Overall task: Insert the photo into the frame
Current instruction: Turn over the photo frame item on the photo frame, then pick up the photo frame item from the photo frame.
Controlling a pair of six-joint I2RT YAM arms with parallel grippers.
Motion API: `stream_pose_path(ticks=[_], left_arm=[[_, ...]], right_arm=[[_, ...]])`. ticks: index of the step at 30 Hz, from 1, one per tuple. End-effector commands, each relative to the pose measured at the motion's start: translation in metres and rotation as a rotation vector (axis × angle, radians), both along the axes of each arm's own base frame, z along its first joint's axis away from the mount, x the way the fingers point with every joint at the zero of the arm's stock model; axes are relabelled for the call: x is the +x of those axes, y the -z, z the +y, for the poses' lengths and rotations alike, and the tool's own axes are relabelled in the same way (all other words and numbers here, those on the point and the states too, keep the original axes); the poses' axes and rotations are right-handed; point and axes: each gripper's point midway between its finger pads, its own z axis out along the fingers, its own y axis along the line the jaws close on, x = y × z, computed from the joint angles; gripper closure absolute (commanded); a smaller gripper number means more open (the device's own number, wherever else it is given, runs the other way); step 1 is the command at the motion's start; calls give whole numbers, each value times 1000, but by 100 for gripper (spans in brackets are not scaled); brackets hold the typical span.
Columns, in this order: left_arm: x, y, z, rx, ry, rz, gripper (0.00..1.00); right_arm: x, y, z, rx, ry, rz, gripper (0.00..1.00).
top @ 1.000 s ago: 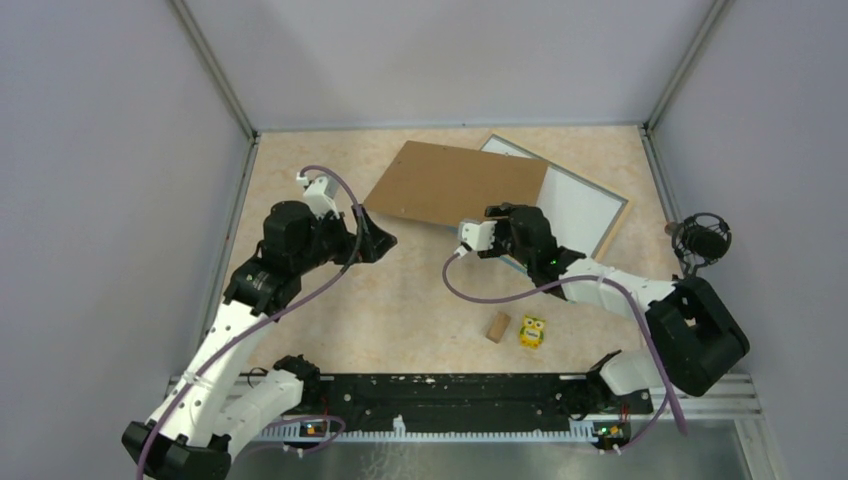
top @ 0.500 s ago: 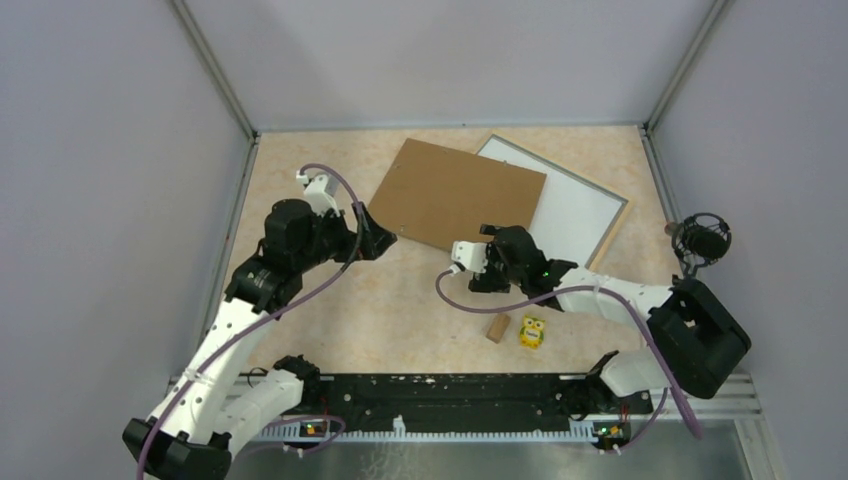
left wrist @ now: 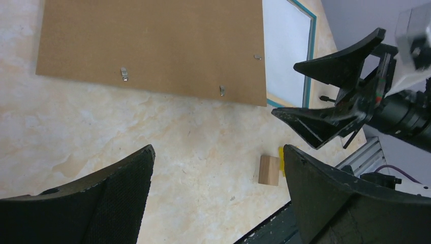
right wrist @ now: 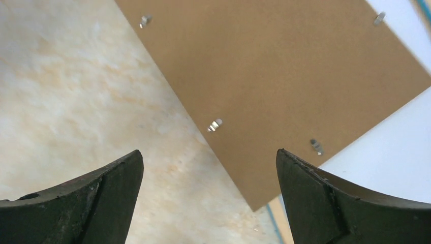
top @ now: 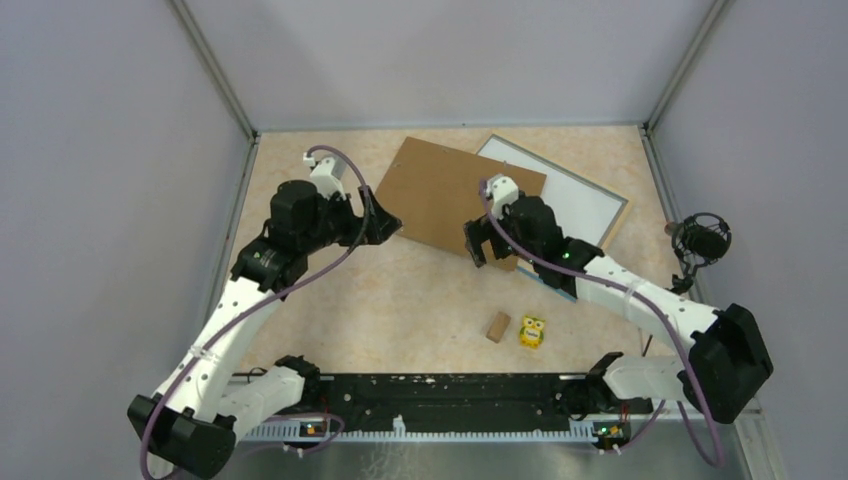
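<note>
The frame (top: pixel 612 213), light wood with a blue edge, lies flat at the back right, and a white surface fills it. A brown backing board (top: pixel 455 192) with small metal clips overlaps its left part. No balloon print shows, so the photo is hidden or out of view. My right gripper (top: pixel 484 243) hovers open and empty over the board's near edge; in its wrist view the board (right wrist: pixel 284 71) and the frame's white inside (right wrist: pixel 401 152) lie below the right gripper (right wrist: pixel 208 152). My left gripper (top: pixel 386 225), open and empty, hangs at the board's left near corner, with bare table under the left gripper (left wrist: pixel 218 150).
A small wooden block (top: pixel 497 327) and a yellow toy (top: pixel 532 331) lie near the front, right of centre. A black round device (top: pixel 701 240) stands at the right wall. Grey walls close in three sides. The arms' black rail (top: pixel 450 392) runs along the near edge.
The right gripper opened wide at the board's near right corner, drew back toward me, then swung up over the board's near edge. The left gripper shifted slightly toward the back.
</note>
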Motion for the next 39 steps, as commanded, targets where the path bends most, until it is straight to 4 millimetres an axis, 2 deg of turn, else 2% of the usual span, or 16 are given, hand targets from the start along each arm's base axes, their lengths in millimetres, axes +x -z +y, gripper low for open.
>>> stream_pose_path(ticks=[1,4,6,10,18,21,22,24,27,30,39], left_arm=[[14,-22,-15,-23,66,-53,2],[19,-18,-30,-33,152,-36,2],[23,-16,-37,-44,180,-22,1],[35,-17,-48,-55,216,-14,2],[64,-50,-64,-54,278,-125,2],[74,-63,-68,-17,314,-172,2],[79,-66,-67,5,311,-198,2],[85,-73,-65,31,301,-246,2],[90,-75,-66,46,310,-298,2],[88,-70,-72,36,350,-303,2],[71,-44,-84,-30,378,-282,2]], right_arm=[[13,-14,3,304,180,270,1],[28,-8,-13,463,226,406,1],[38,-3,-31,558,266,445,1],[51,29,-69,645,406,551,1],[52,41,-105,806,444,581,1],[47,49,-103,836,406,612,5],[49,53,-111,846,425,605,6],[49,63,-113,846,429,615,8],[48,73,-109,855,399,639,17],[48,83,-109,862,408,640,22],[50,99,-106,900,406,652,28]])
